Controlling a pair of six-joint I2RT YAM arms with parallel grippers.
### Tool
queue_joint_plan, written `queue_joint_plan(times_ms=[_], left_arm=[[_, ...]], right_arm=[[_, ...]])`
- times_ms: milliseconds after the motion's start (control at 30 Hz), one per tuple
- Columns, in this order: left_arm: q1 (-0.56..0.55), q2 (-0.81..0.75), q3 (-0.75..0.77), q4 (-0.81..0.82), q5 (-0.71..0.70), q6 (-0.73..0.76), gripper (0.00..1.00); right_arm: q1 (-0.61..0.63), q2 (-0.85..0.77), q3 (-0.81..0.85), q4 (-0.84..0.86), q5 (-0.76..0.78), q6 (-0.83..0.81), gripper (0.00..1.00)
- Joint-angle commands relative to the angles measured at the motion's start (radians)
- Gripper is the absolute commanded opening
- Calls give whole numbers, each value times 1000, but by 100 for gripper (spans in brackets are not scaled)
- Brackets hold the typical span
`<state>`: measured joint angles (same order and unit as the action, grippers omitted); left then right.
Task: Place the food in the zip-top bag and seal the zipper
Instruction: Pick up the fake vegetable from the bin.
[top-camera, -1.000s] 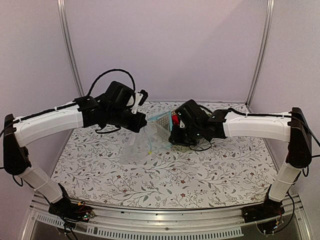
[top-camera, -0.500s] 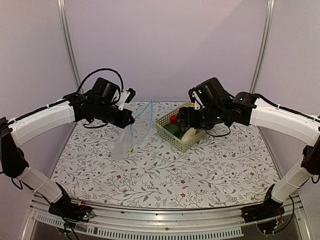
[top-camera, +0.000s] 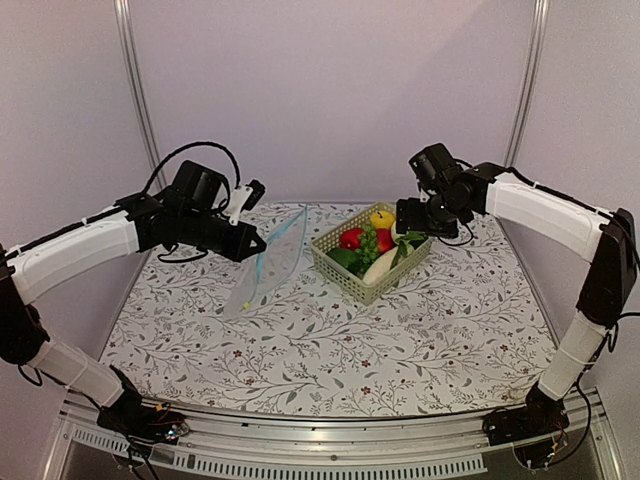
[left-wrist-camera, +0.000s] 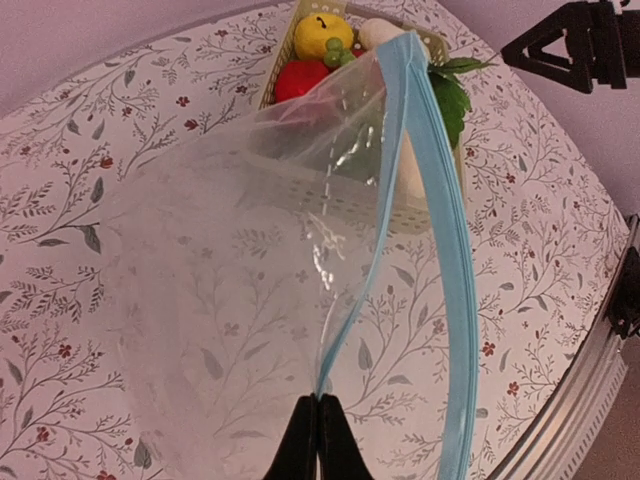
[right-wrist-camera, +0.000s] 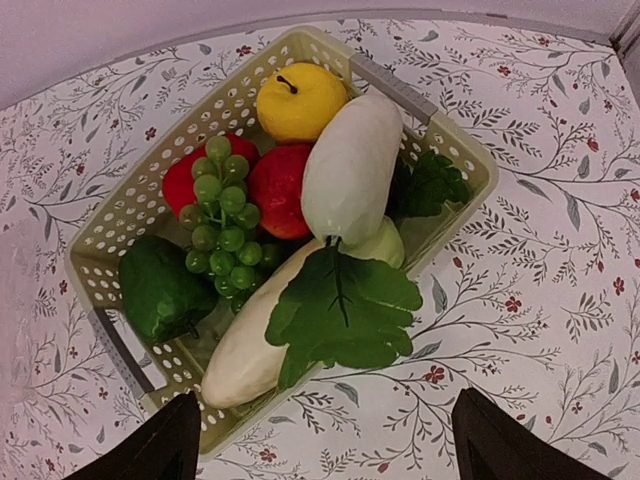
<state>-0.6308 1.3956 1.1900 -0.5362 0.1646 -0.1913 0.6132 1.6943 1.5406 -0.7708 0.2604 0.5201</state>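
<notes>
Pale lilac walls (top-camera: 330, 90), two metal posts (top-camera: 135, 90), leaf-patterned tablecloth (top-camera: 330, 345)

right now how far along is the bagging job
Done: the zip-top bag is held up, mouth open, the left claw shut on one lip by the zipper. In hand: the right claw hangs open and empty over the basket. Left: all the food, none visibly bagged, then sealing the zipper.

Near half of table (top-camera: 400, 350) bare, free to pass. Far centre: loaded basket (top-camera: 338, 275) blocks; bag (top-camera: 272, 262) hangs just left, narrow gap btwn.
</notes>
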Motion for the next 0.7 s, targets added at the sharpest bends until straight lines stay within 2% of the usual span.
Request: queue_joint_plan(times_ms=[0,300,667], left_arm=[[13,-24,-15,3,-8,2,0],[13,-14,-13,-3,-1,-3,0],[13,-15,-9,-11,-31,7,0]], right_arm=[[-48,114,86,-26,2,-66,87],[-97,307,224,-11,-15,-94,88],[-120,481,350,10,18,-87,82]])
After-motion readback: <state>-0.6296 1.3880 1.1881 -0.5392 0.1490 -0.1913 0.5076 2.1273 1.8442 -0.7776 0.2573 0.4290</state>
